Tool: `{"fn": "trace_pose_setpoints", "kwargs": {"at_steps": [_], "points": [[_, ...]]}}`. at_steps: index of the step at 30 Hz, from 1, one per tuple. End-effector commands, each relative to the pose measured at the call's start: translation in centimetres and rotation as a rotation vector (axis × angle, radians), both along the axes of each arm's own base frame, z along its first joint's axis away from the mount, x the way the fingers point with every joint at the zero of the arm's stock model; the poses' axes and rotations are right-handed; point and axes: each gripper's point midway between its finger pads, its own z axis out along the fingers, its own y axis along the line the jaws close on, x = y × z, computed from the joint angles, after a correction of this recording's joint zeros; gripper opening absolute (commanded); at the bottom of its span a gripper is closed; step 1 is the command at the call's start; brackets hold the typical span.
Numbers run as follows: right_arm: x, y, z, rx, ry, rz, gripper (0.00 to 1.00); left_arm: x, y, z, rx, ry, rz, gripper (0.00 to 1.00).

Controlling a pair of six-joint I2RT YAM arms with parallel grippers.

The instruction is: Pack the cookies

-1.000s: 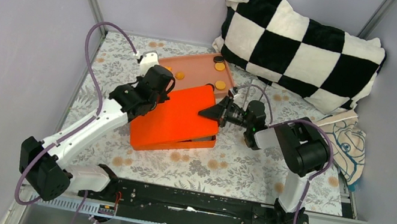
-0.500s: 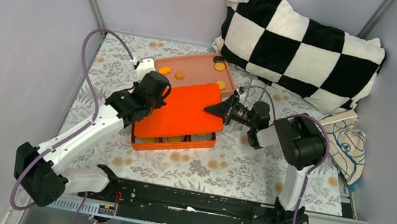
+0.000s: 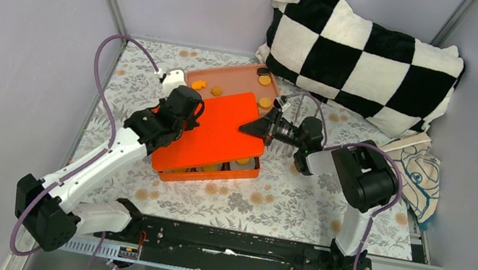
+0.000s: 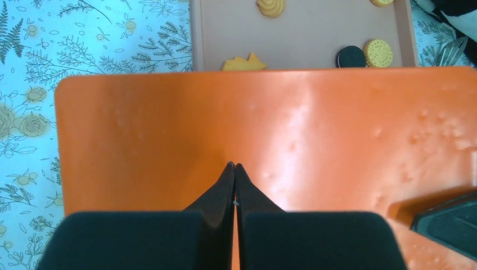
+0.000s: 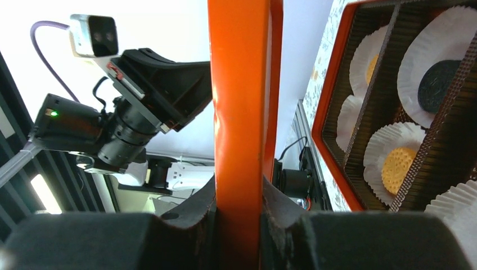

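Moved: flat orange plastic lid (image 3: 210, 134) lying flatter than a second ago and sliding toward the left gripper (image 4: 234, 169), baring the near compartments.
Right gripper (image 5: 239, 197): clamping the lid's edge between both fingers, carrying it over the box rather than letting it drop askew.
Left gripper: pressing closed, empty tips on the lid's top, probably steadying it for alignment.
Orange rectangular box (image 3: 215, 175): sitting just beneath the lid, white paper liners (image 5: 374, 147) showing beside the right gripper.
Cookies (image 5: 395, 169): resting as round yellow and dark discs in liners next to the right gripper; others (image 4: 378, 52) waiting on the pinkish-brown tray (image 4: 304, 45) just beyond the left gripper.
Judgement: closing looking premature with tray cookies remaining.
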Motion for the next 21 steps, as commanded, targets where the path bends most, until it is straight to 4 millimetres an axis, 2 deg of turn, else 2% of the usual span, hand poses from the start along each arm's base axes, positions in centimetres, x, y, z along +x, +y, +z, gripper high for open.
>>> {"fn": "trace_pose_setpoints", "kwargs": {"at_steps": [1,5,9,15,21], "points": [[-0.8,2.1,0.4,-0.003,-0.082,0.056,0.00,0.2,0.3,0.6,-0.013,-0.028,0.022,0.00],[-0.8,3.3,-0.7,-0.013,-0.077,0.054,0.00,-0.2,0.9,0.6,-0.003,-0.032,0.033,0.00],[-0.2,3.4,-2.1,-0.044,-0.068,0.024,0.00,-0.7,1.0,0.1,-0.005,-0.022,0.033,0.00],[0.4,3.0,-3.9,-0.099,-0.075,-0.030,0.00,-1.2,0.9,-1.4,-0.013,0.011,0.026,0.00],[1.4,2.2,-4.8,-0.122,-0.079,-0.085,0.00,-1.4,0.7,-1.7,-0.022,0.017,0.018,0.00]]}}
